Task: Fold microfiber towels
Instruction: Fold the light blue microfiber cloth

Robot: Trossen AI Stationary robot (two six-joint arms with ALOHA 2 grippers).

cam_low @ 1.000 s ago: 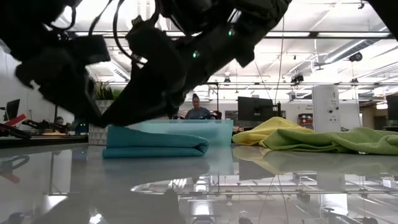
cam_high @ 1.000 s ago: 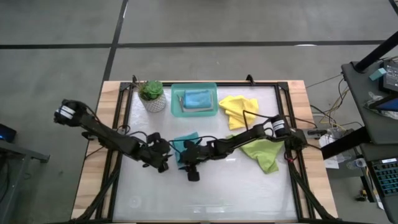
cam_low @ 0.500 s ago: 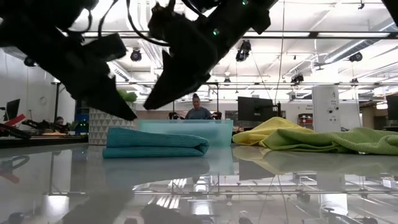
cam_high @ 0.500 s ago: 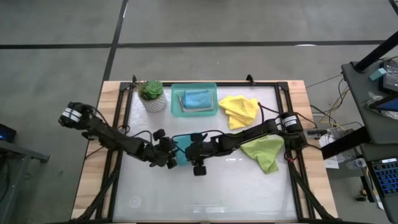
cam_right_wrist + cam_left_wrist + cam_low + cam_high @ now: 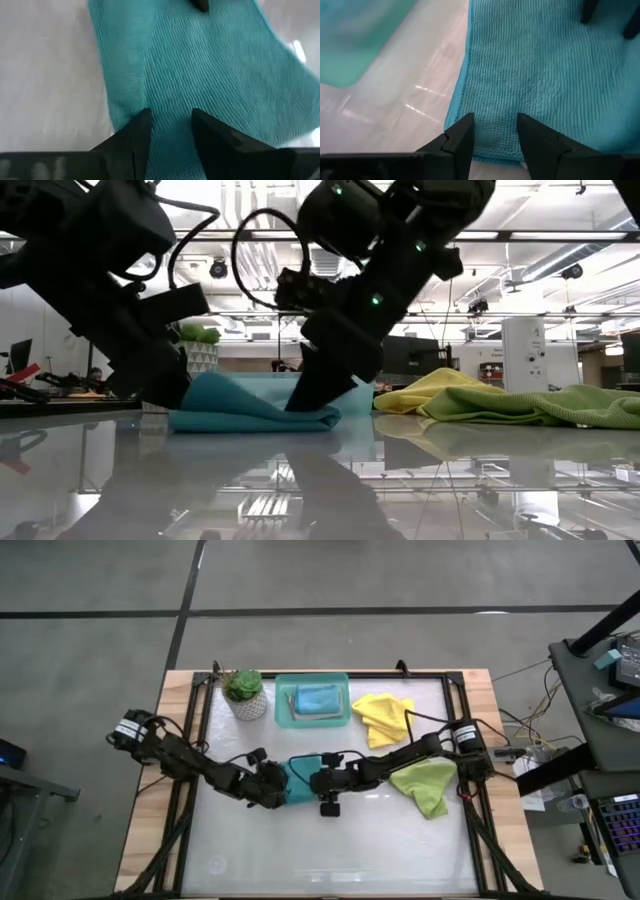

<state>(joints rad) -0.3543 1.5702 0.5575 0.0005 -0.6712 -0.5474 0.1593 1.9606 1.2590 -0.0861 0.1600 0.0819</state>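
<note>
**Both grippers at the ends of a folded teal towel**

On the white counter [image 5: 330,850], which fills a wooden frame seen from above, two dark arms reach inward and meet near the middle. Largest of the loose cloths is the lime green towel [image 5: 425,783], spread loosely near the right arm. Beyond it toward the back lies the yellow towel [image 5: 384,716], crumpled, just beside the teal tray [image 5: 284,713]. That tray sits at the back edge and holds a folded teal-blue cloth [image 5: 318,699]. A small potted plant [image 5: 244,694] stands beside the tray on its left.

The towel being worked is the teal-blue towel [image 5: 302,778] at mid-counter, folded into a flat strip and lying between the two grippers. From table height it shows as a low band with its left part lifted into a soft hump [image 5: 225,395].

The left gripper [image 5: 493,134] is at the towel's left end, its two dark fingers parted, with the towel's corner and hem lying between the tips; whether they pinch the cloth I cannot tell. The right gripper [image 5: 170,125] is at the opposite end, fingers likewise parted, straddling the ribbed cloth close to a folded edge; a grip there is not clear either.
</note>
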